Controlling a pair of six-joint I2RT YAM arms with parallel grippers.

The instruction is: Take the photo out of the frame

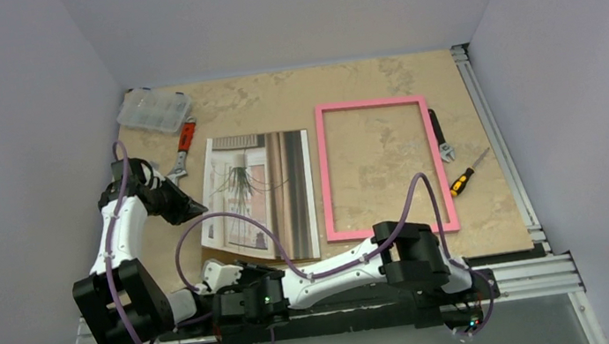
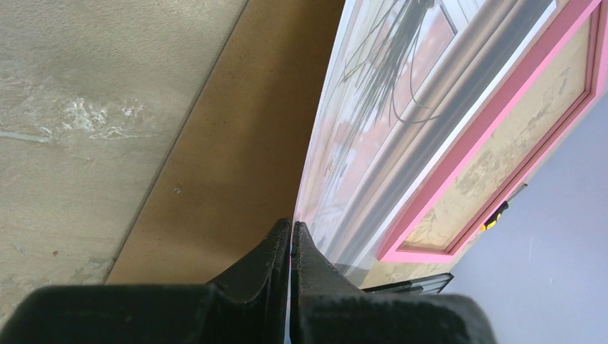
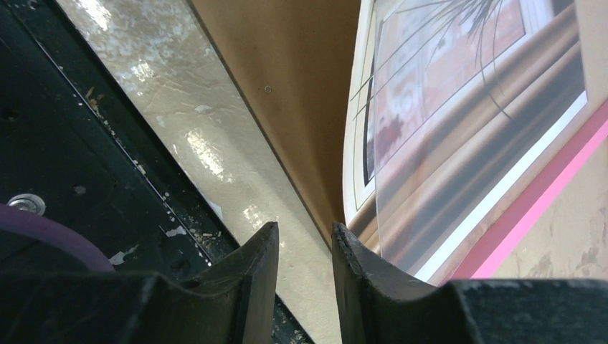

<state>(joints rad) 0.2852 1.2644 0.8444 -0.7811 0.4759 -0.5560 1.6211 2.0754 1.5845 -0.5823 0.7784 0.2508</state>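
Looking left, you find your left gripper (image 2: 290, 233) pressed together on the edge of the photo (image 2: 401, 122), which runs ahead of its tips. Your right gripper (image 3: 305, 251) stands partly spread at the corner of the brown board (image 3: 287, 86); the pink frame (image 1: 367, 103) lies empty, ahead and right of it

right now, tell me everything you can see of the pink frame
The frame is a thin-bordered pink rectangle, empty, with the table showing through its opening. It lies flat, just right of the photo. The right arm hides part of its near edge.
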